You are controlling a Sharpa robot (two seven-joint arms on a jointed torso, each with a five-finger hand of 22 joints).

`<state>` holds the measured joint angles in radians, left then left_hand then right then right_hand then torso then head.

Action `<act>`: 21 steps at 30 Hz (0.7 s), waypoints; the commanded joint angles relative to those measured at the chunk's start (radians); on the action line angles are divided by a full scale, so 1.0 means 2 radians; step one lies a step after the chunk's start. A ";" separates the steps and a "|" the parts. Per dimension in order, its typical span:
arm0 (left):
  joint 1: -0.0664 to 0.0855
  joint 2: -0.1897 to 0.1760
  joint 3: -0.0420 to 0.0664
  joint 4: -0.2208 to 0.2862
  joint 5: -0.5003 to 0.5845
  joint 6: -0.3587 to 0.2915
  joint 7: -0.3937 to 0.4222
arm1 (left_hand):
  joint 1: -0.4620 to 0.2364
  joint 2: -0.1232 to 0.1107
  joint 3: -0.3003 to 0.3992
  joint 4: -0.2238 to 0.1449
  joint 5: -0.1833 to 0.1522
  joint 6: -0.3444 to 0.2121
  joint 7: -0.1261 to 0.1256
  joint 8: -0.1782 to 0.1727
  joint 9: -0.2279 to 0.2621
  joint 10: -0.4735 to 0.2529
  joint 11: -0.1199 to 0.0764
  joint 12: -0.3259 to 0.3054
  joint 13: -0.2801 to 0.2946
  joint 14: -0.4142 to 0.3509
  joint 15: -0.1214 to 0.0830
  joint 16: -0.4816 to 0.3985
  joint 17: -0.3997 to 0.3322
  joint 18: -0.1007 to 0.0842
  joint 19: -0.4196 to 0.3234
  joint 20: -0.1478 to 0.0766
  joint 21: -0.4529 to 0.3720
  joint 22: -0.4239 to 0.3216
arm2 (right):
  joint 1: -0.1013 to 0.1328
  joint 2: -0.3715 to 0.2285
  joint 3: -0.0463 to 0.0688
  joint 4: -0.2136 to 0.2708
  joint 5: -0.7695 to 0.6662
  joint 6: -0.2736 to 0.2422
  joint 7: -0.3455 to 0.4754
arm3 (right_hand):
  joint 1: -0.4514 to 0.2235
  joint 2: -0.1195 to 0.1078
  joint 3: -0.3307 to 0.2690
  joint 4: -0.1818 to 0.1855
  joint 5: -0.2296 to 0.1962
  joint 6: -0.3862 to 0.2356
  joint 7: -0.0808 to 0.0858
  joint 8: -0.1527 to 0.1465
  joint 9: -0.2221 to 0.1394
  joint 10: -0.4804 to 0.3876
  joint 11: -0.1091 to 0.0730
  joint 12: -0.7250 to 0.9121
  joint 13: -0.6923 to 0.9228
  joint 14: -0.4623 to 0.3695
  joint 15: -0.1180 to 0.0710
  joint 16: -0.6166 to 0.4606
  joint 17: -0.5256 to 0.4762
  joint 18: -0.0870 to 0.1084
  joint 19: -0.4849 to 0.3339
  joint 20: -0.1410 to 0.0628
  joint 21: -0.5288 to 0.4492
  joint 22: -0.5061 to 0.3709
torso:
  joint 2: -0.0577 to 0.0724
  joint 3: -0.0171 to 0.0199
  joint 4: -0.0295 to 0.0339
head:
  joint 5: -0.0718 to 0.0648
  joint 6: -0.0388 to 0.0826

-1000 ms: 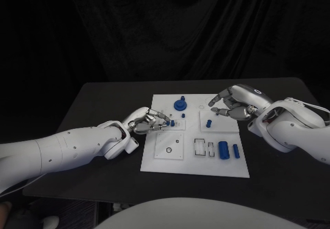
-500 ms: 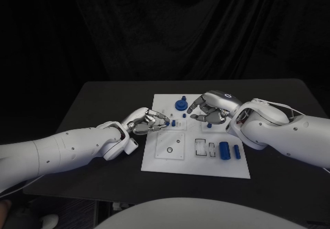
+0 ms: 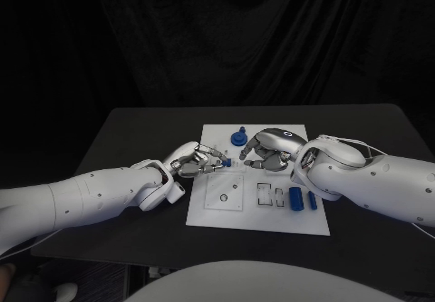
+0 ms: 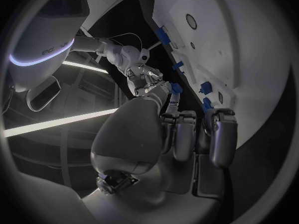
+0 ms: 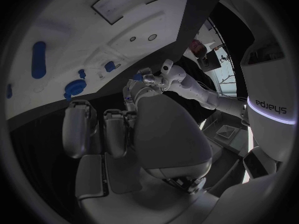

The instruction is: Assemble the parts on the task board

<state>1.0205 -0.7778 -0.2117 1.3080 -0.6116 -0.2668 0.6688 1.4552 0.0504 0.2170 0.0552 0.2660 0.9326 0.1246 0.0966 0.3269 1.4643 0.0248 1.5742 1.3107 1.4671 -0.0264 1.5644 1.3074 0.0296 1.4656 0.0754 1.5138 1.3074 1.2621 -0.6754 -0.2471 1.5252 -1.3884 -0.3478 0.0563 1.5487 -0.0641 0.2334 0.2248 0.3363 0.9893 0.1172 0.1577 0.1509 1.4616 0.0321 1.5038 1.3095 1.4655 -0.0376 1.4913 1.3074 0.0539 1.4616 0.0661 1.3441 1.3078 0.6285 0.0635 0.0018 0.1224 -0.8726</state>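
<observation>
Left hand (image 3: 198, 161) — small blue part (image 3: 225, 162) pinched

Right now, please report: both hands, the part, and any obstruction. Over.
Left hand pinches a small blue part over the task board. Right hand close beside it, fingers curled, grip unclear. No obstruction seen.

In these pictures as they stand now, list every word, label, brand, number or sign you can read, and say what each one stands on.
"edjeys": dark lettering, apparently mirrored, on the robot's white body above a lit band, right wrist view.
The same lettering in the left wrist view is too dim to read with certainty.
The task board carries only outlines and holes, no readable text.
The left hand, the right hand and the blue parts show no readable marks.
</observation>
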 commanded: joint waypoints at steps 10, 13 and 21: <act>0.000 0.004 0.000 0.000 0.005 0.008 0.009 | 0.002 0.005 0.002 0.002 0.003 0.001 0.000 0.002 0.007 0.053 0.005 -0.002 0.130 0.052 0.003 0.003 0.132 -0.007 0.034 0.005 0.002 0.122 | -0.010 0.016 0.000 -0.011 -0.005 0.020 -0.007 | -0.009 0.000 0.002 0.000 0.003 0.002 -0.001 -0.004 -0.001 0.010 0.000 0.000 0.076 0.041 -0.001 0.002 0.086 -0.003 0.019 0.000 0.001 0.100 | 0.000 0.0000 0.0004 | -0.002 0.000; 0.000 0.005 0.000 0.000 0.005 0.009 0.008 | 0.002 0.005 0.002 0.002 0.003 0.001 0.000 0.002 0.007 0.053 0.005 -0.002 0.130 0.052 0.003 0.003 0.132 -0.007 0.034 0.005 0.002 0.122 | -0.011 0.019 0.000 -0.014 -0.005 0.021 -0.006 | -0.009 0.000 0.002 0.000 0.003 0.002 -0.001 -0.004 -0.002 0.009 0.000 -0.001 0.075 0.041 -0.001 0.001 0.086 -0.002 0.018 0.000 0.000 0.100 | 0.000 -0.0003 0.0004 | -0.002 0.000; 0.000 0.006 0.000 -0.001 0.005 0.012 0.006 | 0.003 0.005 0.002 0.002 0.003 0.001 0.001 0.002 0.007 0.053 0.005 -0.002 0.130 0.052 0.003 0.003 0.132 -0.007 0.033 0.006 0.001 0.121 | -0.012 0.025 0.000 -0.017 -0.005 0.022 -0.004 | -0.011 0.001 0.003 0.000 0.003 0.001 0.000 -0.006 -0.003 0.006 0.000 -0.002 0.073 0.041 -0.001 0.000 0.084 -0.002 0.017 0.000 -0.003 0.099 | 0.000 -0.0007 0.0004 | -0.003 0.000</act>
<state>1.0205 -0.7677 -0.2117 1.3053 -0.6111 -0.2573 0.6686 1.4634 0.0506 0.2169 0.0551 0.2658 0.9302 0.1269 0.0980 0.3393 1.4669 0.0279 1.5752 1.3100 1.4671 -0.0265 1.5644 1.3074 0.0296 1.4657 0.0827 1.5138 1.3074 1.2412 -0.6259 -0.2471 1.4911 -1.3922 -0.3140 0.0548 1.5364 -0.0631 0.2333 0.2248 0.3363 0.9928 0.1136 0.1488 0.1462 1.4615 0.0322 1.5037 1.3083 1.4655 -0.0376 1.4913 1.3074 0.0541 1.4616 0.0661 1.3440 1.3076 0.6289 0.0627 0.0026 0.1170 -0.8726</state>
